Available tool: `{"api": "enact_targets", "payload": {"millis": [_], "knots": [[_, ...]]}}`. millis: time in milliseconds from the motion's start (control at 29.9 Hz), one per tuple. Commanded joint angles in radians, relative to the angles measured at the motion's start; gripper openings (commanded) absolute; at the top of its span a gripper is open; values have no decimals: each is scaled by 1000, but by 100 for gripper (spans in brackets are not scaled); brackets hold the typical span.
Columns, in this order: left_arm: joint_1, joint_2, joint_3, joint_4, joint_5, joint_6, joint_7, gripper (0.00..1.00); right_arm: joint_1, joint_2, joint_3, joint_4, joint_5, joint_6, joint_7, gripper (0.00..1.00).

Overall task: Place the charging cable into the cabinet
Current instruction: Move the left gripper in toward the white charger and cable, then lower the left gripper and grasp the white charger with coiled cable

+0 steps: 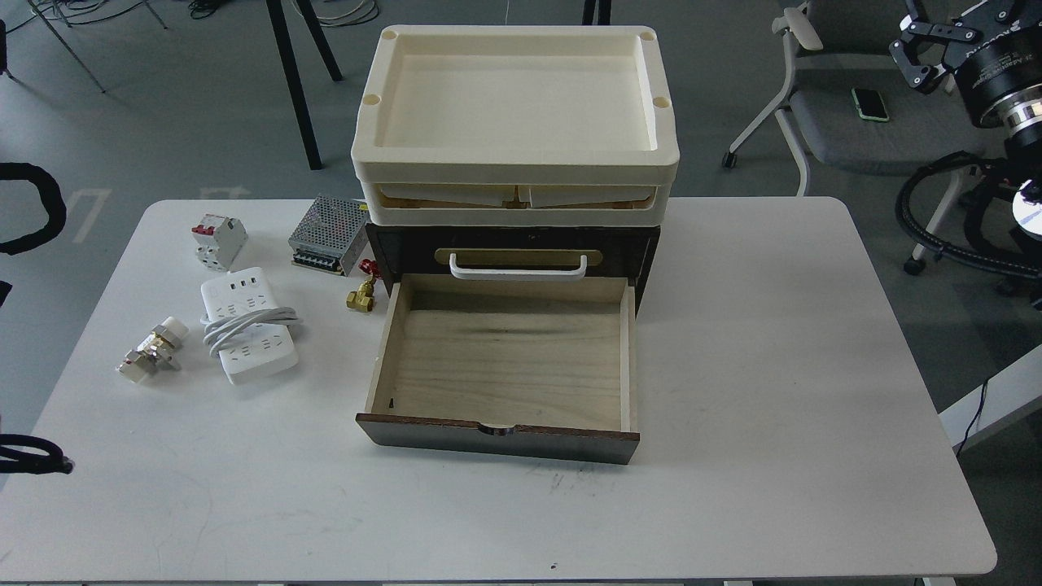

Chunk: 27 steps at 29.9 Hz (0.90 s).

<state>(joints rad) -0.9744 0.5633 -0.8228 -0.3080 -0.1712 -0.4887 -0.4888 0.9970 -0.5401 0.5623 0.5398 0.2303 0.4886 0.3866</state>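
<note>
Black and raised well off to the right, the right hand (924,57) hangs above a grey chair beyond the bench (773,366), its fingers apparently spread with nothing between them; the left hand is out of view, only dark loops of arm cabling showing at the left edge. Nothing is gripped, so the task looks to be at its very start, though the left arm is already on the move. The charging cable (248,325) lies flat on the left part of the bench, its thick cord coiled around the middle, between a small brass-and-white fitting (152,352) and the cabinet (511,325), with a circuit breaker (218,239) and a perforated metal box (328,233) just behind it. The cabinet's lower drawer stands pulled out, pale wood interior bare (a helpful head start), cream trays (515,122) stacked on top. Next, I judge, the nearer left arm should come down over the cable, pinch it across its narrow sides near the cord, lift and carry it right over the drawer wall.
</note>
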Motion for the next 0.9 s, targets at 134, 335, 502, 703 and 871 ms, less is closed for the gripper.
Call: {"api": "enact_targets", "payload": {"millis": [134, 335, 502, 703, 871], "knots": [[23, 329, 172, -602, 144, 0, 0, 100, -9, -15, 24, 9, 1, 0, 1, 100], [25, 559, 181, -952, 855, 0, 0, 100, -11, -17, 36, 9, 1, 0, 0, 100], [101, 710, 289, -1167, 1520, 0, 0, 99, -21, -35, 36, 9, 1, 0, 1, 100], [117, 647, 476, -1065, 2039, 0, 0, 99, -37, -47, 36, 9, 1, 0, 0, 100], [118, 497, 544, -904, 2213, 104, 0, 99, -40, -57, 36, 9, 1, 0, 0, 100]]}}
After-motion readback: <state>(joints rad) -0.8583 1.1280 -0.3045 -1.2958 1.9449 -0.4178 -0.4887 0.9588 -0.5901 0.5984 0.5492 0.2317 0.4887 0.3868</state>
